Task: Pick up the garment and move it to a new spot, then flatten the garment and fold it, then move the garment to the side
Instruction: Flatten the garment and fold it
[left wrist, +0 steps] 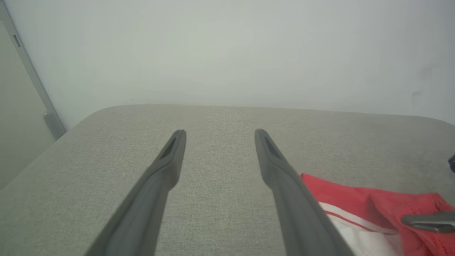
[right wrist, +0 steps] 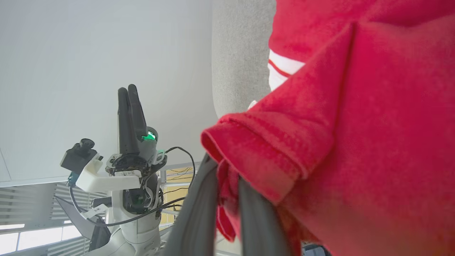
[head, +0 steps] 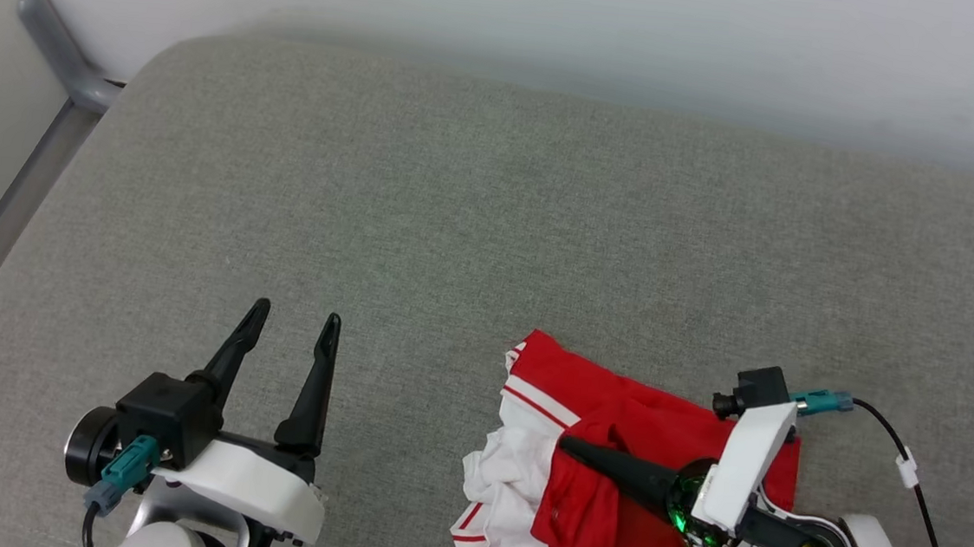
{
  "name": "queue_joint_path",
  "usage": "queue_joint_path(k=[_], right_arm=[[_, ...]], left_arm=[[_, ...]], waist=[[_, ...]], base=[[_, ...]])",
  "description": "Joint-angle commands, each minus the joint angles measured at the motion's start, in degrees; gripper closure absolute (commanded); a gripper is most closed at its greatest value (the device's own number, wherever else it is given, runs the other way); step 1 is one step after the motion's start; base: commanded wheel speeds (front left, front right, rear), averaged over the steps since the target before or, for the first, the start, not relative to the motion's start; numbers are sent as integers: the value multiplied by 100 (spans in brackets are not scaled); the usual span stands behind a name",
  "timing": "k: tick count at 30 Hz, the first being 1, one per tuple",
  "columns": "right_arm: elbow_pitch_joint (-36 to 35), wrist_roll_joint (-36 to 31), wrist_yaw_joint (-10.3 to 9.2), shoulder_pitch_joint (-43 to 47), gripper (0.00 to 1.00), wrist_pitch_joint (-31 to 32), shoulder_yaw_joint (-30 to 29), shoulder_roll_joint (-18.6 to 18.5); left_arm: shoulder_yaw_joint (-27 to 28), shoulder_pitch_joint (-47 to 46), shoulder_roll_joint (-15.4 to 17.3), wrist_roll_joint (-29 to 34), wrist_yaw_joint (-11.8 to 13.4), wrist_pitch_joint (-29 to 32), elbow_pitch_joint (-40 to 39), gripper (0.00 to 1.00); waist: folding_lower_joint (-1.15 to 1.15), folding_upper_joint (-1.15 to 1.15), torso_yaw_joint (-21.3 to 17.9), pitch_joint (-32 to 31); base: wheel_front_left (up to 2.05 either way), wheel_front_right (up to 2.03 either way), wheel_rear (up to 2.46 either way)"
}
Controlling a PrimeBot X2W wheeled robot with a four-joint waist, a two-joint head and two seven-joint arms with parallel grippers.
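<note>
Garment of red jersey cloth (head: 616, 397), with a white sleeve and red-and-white striped trim, lies bunched and partly folded over itself on the near right part of a wide grey fabric-covered cushion (head: 456, 219). The white sleeve is crumpled at its left edge, and striped bands show above and below that sleeve. A hemmed red fold of the garment (right wrist: 373, 106) is lifted off the heap and drapes over the right gripper (head: 577, 448). This gripper lies low across the cloth with its two long dark fingers pointing toward the robot's left. In the right wrist view the jaws of the right gripper (right wrist: 225, 177) are drawn nearly together, with red cloth pinched between them. The left wrist view shows the garment (left wrist: 355, 199) at its lower right, with a dark finger (left wrist: 426, 221) of the other arm lying on it. The left gripper (head: 297, 312) is well apart from the garment, over bare cushion at the robot's left. Its jaws are spread wide and hold nothing (left wrist: 219, 132); it is held up clear of the cushion. A black cable (head: 921, 499) trails from the right wrist. Behind the cushion stands a plain white wall (head: 559, 18), with a grey metal rail (head: 45, 30) at the far left.
</note>
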Motion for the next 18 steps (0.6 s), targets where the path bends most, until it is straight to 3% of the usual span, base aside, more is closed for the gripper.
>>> queue_joint_path(k=[1,2,9,18], right_arm=[[7,1,-1,-79,31,-39,36,6],[5,-18,-1,-125,0,-105,114,6],[-354,-626,-1,-208,0,-639,500,-48],[-1390,-2538,-2,192,0,-1967,872,-659]], left_arm=[[8,-69,-38,23,-21,-37,16,0],[17,-82,-52,20,-33,-49,43,0],[65,-110,-166,18,-112,-116,243,0],[116,25,-226,9,-109,-148,370,0]], waist=[[-1,0,56,79],[-1,0,62,110],[-1,0,-8,89],[-1,0,-236,-184]], base=[[0,0,0],[0,0,0],[0,0,0],[0,0,0]])
